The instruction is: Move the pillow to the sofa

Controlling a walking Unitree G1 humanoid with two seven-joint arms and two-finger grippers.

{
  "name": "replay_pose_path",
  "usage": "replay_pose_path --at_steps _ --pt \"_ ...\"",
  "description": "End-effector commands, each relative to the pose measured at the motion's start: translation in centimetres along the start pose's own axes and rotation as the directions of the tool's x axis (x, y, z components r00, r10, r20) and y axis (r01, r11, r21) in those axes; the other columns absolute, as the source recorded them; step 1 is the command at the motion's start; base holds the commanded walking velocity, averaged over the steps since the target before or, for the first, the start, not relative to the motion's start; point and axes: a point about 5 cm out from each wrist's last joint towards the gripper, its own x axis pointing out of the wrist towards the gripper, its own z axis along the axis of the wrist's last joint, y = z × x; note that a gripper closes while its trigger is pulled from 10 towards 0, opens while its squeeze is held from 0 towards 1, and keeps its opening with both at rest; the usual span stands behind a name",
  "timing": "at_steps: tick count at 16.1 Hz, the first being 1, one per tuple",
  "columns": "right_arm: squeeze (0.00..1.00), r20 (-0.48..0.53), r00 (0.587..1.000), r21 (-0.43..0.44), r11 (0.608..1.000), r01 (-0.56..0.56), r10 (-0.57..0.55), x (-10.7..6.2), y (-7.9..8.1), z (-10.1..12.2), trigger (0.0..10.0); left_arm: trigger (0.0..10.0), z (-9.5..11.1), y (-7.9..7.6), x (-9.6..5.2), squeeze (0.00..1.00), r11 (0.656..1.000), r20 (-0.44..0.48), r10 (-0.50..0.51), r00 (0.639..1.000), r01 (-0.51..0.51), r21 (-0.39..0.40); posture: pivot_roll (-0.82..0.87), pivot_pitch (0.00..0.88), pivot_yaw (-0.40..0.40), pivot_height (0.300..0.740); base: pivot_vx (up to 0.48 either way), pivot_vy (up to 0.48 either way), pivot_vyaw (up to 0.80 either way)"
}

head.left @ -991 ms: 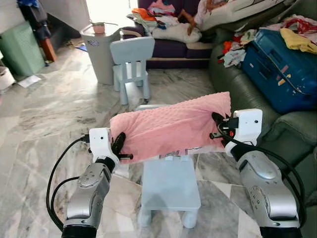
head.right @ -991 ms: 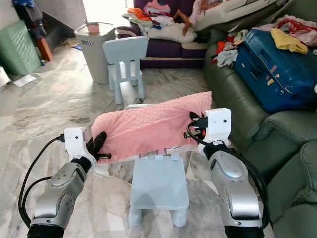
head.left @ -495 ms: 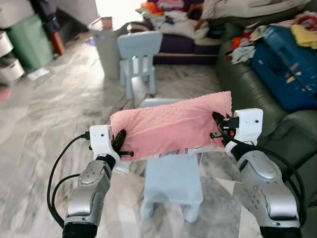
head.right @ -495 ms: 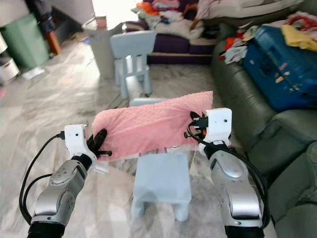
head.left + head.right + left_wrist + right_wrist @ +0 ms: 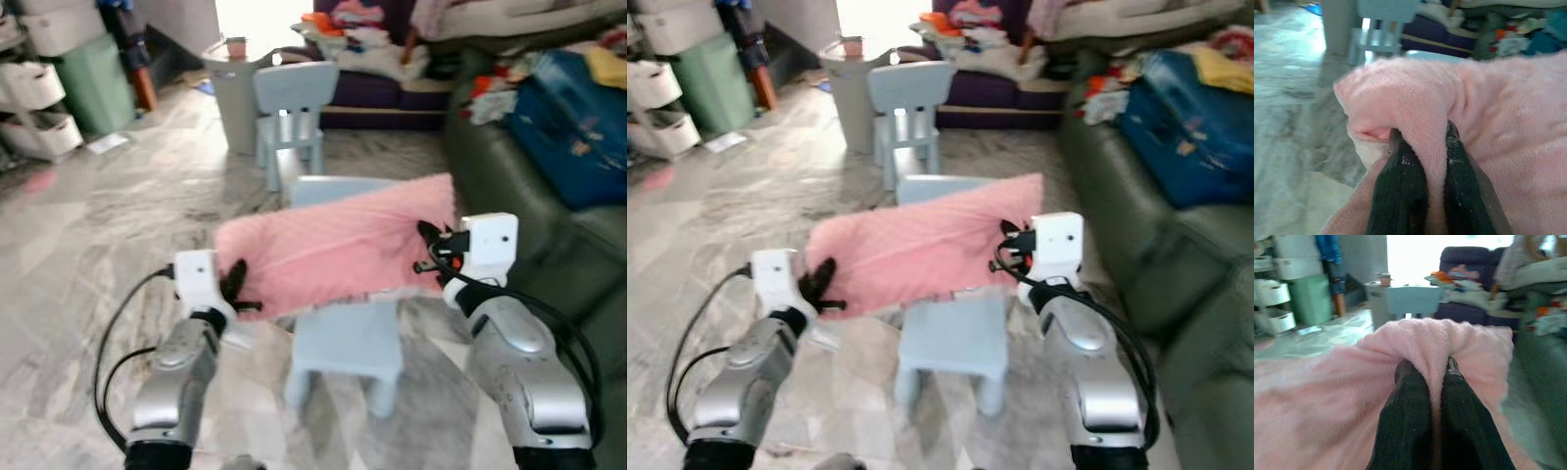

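Pink, fuzzy pillow, soft and slightly sagging, stretched lengthwise between the two claws above a small pale-blue chair. Left claw pinched shut on a fold at one end; right claw clamped on the other end. No readable writing visible.

blur: eye views smeared | hidden: small chair back behind pink pillow

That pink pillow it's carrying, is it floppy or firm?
Probably soft: the pillow bunches up between the fingers of the left gripper. It spans to the right gripper with little sag, so likely light and stuffed enough to hold shape.
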Motion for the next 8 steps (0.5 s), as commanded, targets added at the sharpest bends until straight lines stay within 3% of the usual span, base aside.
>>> replay_pose_path --at_steps 1,8 --pt "0.00 0.026 1.000 0.000 1.000 -0.004 0.004 0.13 0.21 0.61 10.0 10.0 0.58 0.45 0.05 0.00 1.000 0.015 0.013 1.000 -0.013 0.015 -0.18 0.000 0.007 0.740 -0.311 0.000 0.00" --pt "0.00 0.029 1.000 -0.001 1.000 -0.005 0.005 0.27 0.24 0.64 10.0 10.0 0.62 0.53 0.17 0.00 1.000 0.014 0.009 1.000 -0.009 0.019 -0.18 0.000 0.009 0.740 -0.309 0.000 0.00"
